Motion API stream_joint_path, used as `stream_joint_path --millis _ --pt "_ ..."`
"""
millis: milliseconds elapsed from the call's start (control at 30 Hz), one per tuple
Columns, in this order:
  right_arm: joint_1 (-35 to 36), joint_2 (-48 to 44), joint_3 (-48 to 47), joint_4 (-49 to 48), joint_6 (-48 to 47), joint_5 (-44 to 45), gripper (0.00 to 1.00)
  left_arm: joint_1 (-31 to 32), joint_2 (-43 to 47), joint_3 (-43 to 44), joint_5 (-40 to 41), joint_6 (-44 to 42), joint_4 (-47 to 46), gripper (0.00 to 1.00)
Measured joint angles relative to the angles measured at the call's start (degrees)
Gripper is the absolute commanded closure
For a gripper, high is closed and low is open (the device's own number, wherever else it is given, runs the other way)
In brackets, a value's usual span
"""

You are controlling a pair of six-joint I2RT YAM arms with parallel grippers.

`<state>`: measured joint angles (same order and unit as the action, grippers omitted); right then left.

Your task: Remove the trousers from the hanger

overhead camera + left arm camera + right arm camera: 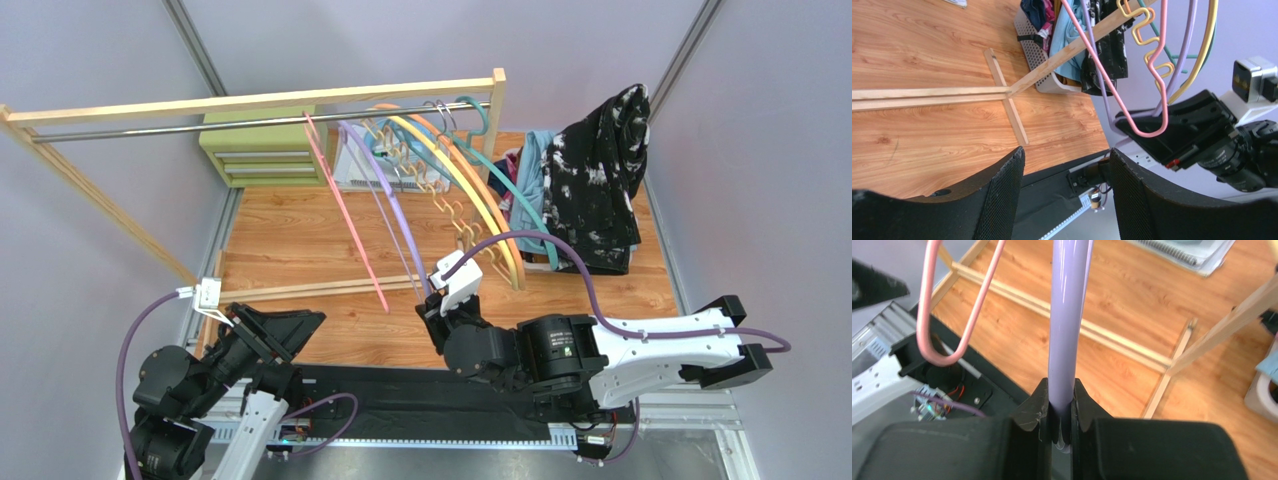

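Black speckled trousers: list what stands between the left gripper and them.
The pink hanger, purple hanger, yellow hanger and teal hanger hang between the left gripper and the trousers beyond them. The right gripper, shut on the purple hanger, is in that path too.

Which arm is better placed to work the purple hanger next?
Right. The right gripper is shut on the purple hanger, low on its curve. The left gripper is open and empty, off to the side by the pink hanger.
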<state>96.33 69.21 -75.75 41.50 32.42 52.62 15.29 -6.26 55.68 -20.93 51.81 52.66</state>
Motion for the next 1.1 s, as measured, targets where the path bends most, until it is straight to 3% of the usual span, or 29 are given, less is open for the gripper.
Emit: stream_joint_path --millis 267,400,1100 --pt "-5.0 -0.6 1.9 -16.2 -15.0 0.8 1.00 0.0 0.4 0.2 -0.9 -0.9 0.9 0.32" --pt "-6.9 0.2 1.0 -20.6 -18.1 0.0 1.00 0.0 0.6 0.2 -1.2 -1.0 1.4 0.32" --pt "-17.2 7.4 -0.1 -25.3 -16.2 -10.2 1.00 0.0 1.6 3.8 -4.7 -3.7 2.6 0.28"
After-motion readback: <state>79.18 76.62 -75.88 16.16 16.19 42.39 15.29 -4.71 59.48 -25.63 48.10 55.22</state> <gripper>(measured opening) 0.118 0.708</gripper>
